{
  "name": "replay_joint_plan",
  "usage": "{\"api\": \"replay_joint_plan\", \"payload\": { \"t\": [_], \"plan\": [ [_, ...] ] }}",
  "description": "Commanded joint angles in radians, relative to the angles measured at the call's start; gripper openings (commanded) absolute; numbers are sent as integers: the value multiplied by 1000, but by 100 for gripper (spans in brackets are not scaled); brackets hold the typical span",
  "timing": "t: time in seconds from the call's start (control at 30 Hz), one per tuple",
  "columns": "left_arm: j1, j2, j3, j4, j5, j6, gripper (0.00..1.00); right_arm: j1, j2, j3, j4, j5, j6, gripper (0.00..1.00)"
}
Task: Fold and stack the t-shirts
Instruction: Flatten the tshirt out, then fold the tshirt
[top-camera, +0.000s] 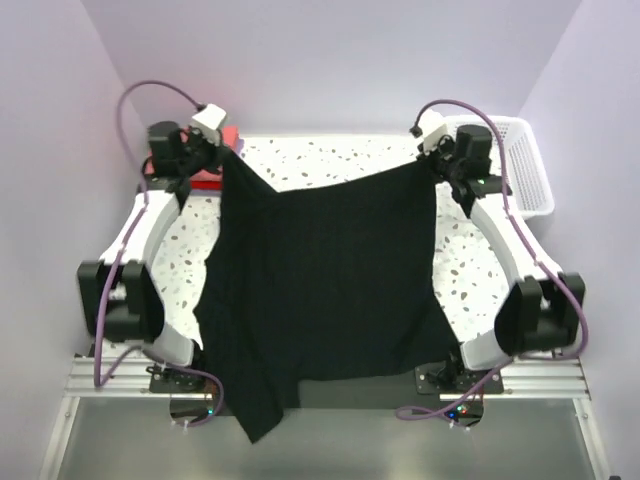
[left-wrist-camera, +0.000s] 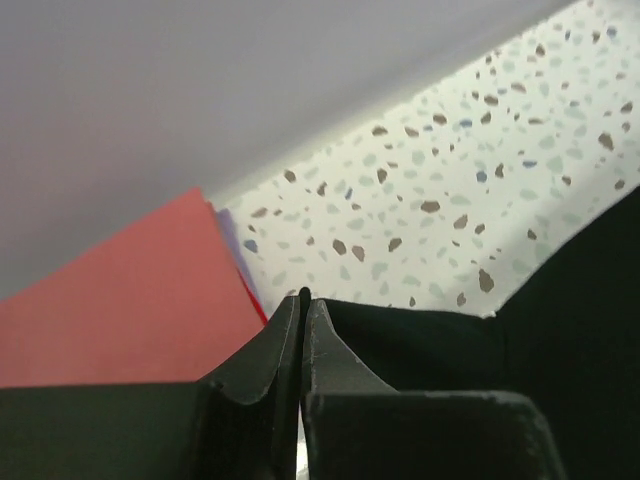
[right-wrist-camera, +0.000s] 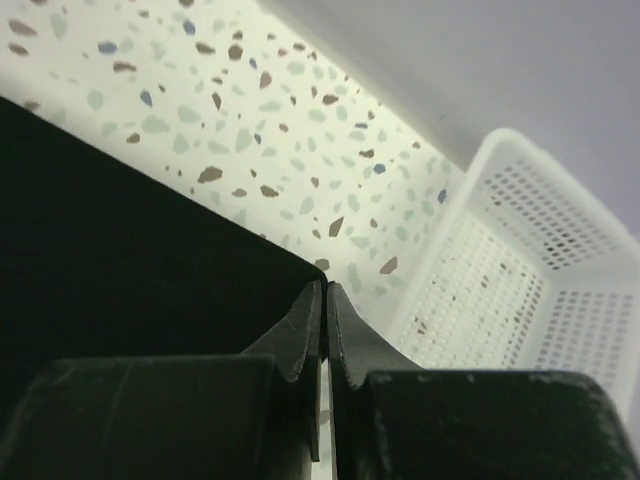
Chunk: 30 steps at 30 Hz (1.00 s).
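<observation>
The black t-shirt (top-camera: 320, 290) hangs stretched between my two grippers over the speckled table and drapes past the near edge. My left gripper (top-camera: 228, 150) is shut on its far left corner; in the left wrist view the cloth (left-wrist-camera: 470, 350) runs to the right of the shut gripper (left-wrist-camera: 303, 297). My right gripper (top-camera: 432, 160) is shut on the far right corner; in the right wrist view the cloth (right-wrist-camera: 130, 260) lies left of the shut gripper (right-wrist-camera: 325, 287). A folded coral-red t-shirt (left-wrist-camera: 120, 290) with a thin purple-blue one (left-wrist-camera: 232, 240) at its edge lies at the far left (top-camera: 222, 160).
A white lattice basket (top-camera: 520, 165) stands at the far right corner; it also shows in the right wrist view (right-wrist-camera: 510, 270). The speckled table (top-camera: 330, 155) shows bare beyond the shirt. Purple walls close in on three sides.
</observation>
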Motion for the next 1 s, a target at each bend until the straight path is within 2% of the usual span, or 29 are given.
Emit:
{"api": "replay_joint_plan", "payload": {
  "t": [0.0,0.1,0.2,0.3,0.43,0.53,0.57,0.7,0.97],
  "plan": [
    [-22,166,112,156,-52,30,0,4,159,37,174,20,-63,0],
    [-23,419,279,136,-52,15,0,7,322,121,183,55,-80,0],
    [-23,557,440,93,-26,10,0,10,421,221,166,58,-104,0],
    [-23,631,539,70,-29,9,0,10,508,284,158,62,-140,0],
    [-23,634,585,-22,-9,45,0,10,558,342,117,34,-152,0],
    [-23,532,495,-82,17,99,0,10,538,338,85,1,-154,0],
    [-23,495,419,-88,19,113,0,10,527,329,73,-11,-157,0],
    [-56,276,222,-135,-41,194,0,7,443,254,17,-65,-198,0],
    [-89,-14,-48,-362,-49,217,0,-16,289,116,-93,-161,-301,0]
  ]
}}
